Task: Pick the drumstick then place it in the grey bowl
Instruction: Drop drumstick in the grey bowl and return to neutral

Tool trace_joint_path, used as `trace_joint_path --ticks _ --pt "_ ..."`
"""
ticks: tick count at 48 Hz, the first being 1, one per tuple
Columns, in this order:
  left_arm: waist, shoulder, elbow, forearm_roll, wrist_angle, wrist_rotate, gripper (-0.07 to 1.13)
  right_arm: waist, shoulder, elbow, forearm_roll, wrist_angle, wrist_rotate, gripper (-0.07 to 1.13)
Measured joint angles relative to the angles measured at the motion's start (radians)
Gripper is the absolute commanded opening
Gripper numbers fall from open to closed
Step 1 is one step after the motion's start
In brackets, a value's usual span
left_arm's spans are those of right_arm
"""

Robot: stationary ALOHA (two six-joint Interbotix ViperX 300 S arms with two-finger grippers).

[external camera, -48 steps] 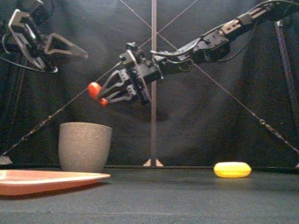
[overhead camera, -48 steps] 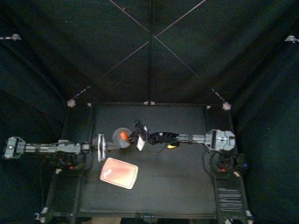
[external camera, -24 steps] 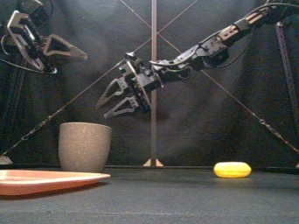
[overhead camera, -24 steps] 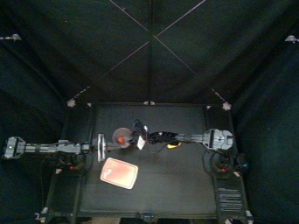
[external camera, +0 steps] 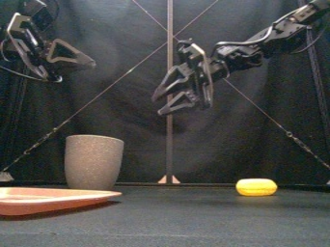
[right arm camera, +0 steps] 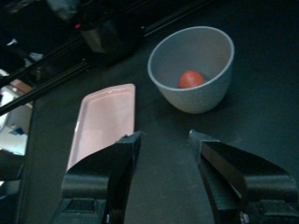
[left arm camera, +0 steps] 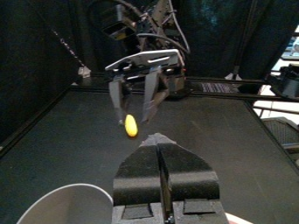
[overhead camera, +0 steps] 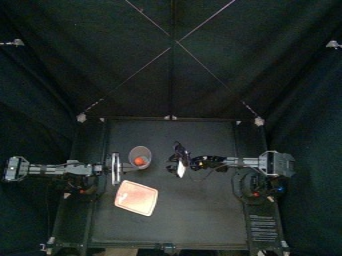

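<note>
Where the left arm is held high in the upper left of the front frame, the left fingers [left arm camera: 140, 171] sit pressed together with only a thin seam between them, holding nothing. At lower left the pink tray [external camera: 52, 199] lies flat on the worktop [external camera: 168, 220], and the tall grey bowl [external camera: 93, 161] stands upright behind the tray's right end. The red drumstick [right arm camera: 191, 79] lies inside that bowl, at its bottom. Above centre frame the right fingers [right arm camera: 103, 171] hang spread wide and empty, well clear of the bowl's rim. At lower right a yellow toy [external camera: 257, 187] rests on the worktop, well apart from the bowl.
</note>
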State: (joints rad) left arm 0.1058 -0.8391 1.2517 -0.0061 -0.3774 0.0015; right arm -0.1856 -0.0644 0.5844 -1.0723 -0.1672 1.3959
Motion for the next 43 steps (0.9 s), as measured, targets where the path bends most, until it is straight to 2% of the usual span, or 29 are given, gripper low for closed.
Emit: trace_joint_path --ticks 8,17,32,43 --pt "0.003 0.002 0.000 0.000 0.000 0.000 -0.01 0.023 -0.124 0.095 -0.023 -0.002 -0.003 0.85" --pt "0.006 0.002 0.002 0.002 0.000 0.000 -0.01 0.012 -0.314 0.218 -0.066 0.003 -0.003 0.85" --pt "0.040 0.000 0.014 0.002 0.000 0.002 -0.01 -0.063 -0.591 0.377 -0.098 0.018 -0.003 0.85" --pt "0.052 0.000 0.014 0.002 0.000 0.002 -0.01 -0.083 -0.655 0.400 -0.100 0.015 -0.002 0.85"
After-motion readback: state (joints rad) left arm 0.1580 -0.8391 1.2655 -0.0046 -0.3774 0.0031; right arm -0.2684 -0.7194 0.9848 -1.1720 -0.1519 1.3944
